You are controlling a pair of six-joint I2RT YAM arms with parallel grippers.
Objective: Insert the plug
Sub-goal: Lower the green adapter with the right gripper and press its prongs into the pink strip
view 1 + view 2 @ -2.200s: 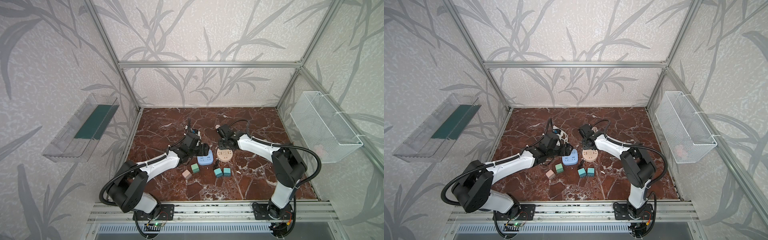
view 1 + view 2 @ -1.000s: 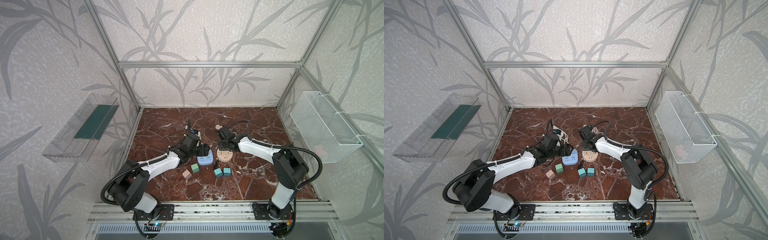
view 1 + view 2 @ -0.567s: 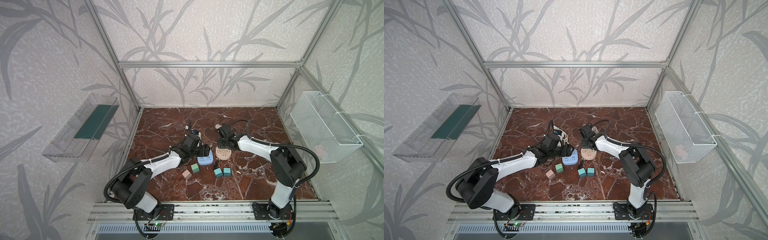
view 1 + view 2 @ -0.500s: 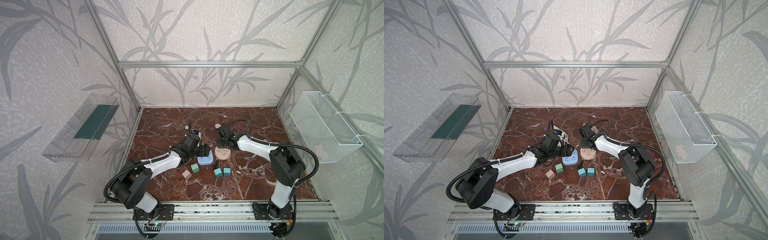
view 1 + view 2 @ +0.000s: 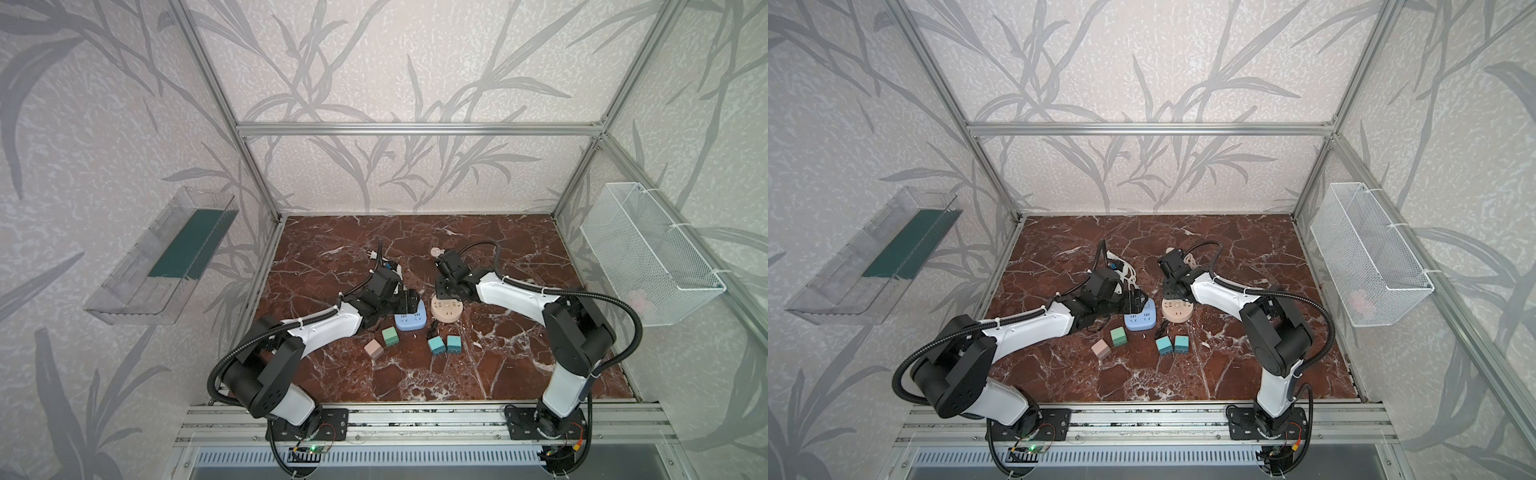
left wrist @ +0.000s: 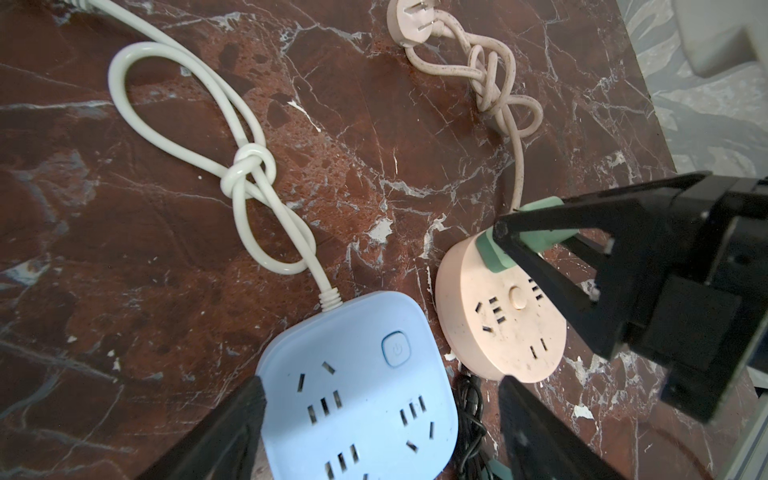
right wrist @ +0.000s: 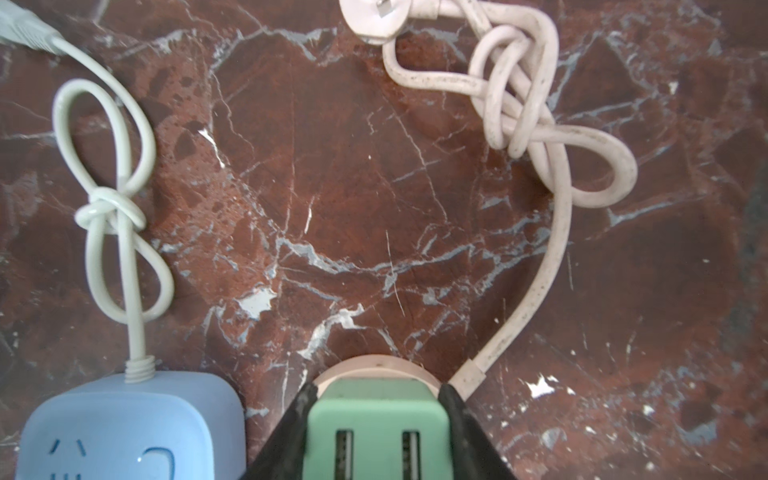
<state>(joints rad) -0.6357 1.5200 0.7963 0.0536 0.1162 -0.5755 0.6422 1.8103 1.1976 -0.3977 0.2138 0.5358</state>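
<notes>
A green plug [image 7: 376, 424] sits between the fingers of my right gripper [image 7: 378, 390], which is shut on it. The plug stands on the far edge of the round pink socket [image 6: 511, 328], on its top face; its prongs are hidden. In both top views this gripper [image 5: 444, 293] hangs over the pink socket [image 5: 446, 311]. My left gripper [image 6: 380, 384] is open, with its fingers either side of the blue power strip [image 6: 357, 395], whose sockets are all bare. In a top view the left gripper [image 5: 1140, 301] lies low at the strip's back edge [image 5: 1140, 320].
Loose adapters lie in front of the sockets: a green one [image 5: 390, 336], a pink one [image 5: 374, 348] and two teal ones [image 5: 436, 345]. A black cable [image 5: 430, 331] lies between the sockets. Knotted white [image 6: 249, 166] and pink cords [image 6: 494, 83] trail behind. A wire basket [image 5: 648, 257] hangs right.
My right gripper has shifted a little over the pink socket with the green plug still in it. The left gripper stays open around the blue strip.
</notes>
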